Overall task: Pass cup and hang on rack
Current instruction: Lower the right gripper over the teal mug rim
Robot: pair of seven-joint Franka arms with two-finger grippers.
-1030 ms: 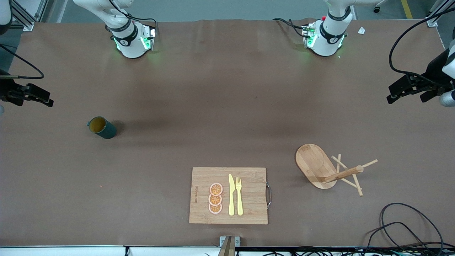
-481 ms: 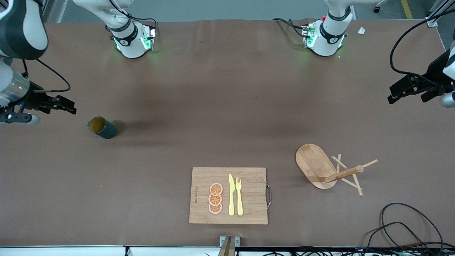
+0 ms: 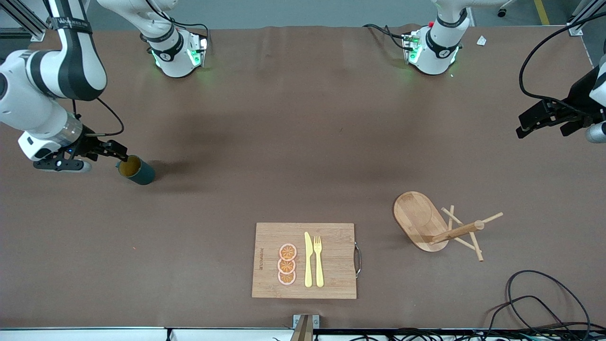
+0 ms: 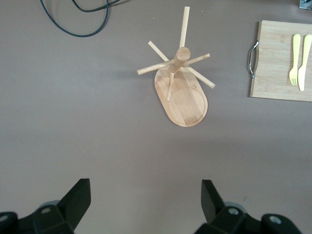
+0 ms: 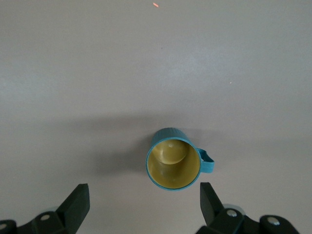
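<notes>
The teal-green cup with a yellow inside stands upright on the brown table toward the right arm's end; it also shows in the right wrist view with its handle to one side. My right gripper is open and empty, still well above the cup. The wooden rack stands toward the left arm's end; it also shows in the left wrist view. My left gripper is open and empty, waiting high over the table's edge at the left arm's end.
A bamboo cutting board with a yellow knife, a yellow fork and orange slices lies near the front edge. Black cables lie at the front corner by the rack.
My right arm has lowered its open gripper toward the cup. The left arm, the cup and the rack have not moved.
</notes>
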